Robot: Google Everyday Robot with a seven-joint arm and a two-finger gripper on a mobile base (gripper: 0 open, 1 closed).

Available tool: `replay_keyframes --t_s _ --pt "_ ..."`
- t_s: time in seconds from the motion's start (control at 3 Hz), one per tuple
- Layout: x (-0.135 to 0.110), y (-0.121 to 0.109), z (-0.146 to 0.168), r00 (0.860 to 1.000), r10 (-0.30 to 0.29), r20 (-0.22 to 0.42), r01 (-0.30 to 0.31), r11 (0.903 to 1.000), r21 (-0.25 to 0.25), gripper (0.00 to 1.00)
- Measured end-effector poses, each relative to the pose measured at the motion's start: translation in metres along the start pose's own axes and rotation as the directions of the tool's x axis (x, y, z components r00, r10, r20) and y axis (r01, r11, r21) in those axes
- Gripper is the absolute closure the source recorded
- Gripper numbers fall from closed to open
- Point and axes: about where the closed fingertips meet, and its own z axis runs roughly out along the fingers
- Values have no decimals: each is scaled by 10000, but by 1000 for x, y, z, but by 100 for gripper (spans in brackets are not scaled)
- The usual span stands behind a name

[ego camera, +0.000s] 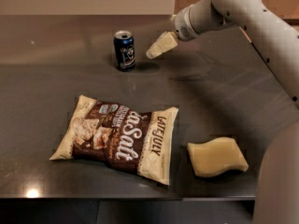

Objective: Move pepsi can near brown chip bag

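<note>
The cream pincer (155, 52) hangs above the dark, shiny table (224, 92), just to the right of the pepsi can (124, 50) and not touching it. I cannot tell if it is wide or narrow. The round, smooth can stands straight up with its silver top facing up. The brown chip bag (117, 136) lies flat and crinkly, well in front of the can, its long side going left to right. A pale yellow wavy slab (217, 156) lies just right of the bag.
</note>
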Motion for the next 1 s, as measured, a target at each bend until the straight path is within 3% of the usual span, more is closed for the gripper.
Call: replay_keyframes --t_s 1.0 --pt "-33 40 42 9935 586 976 -458 9907 -1281 0"
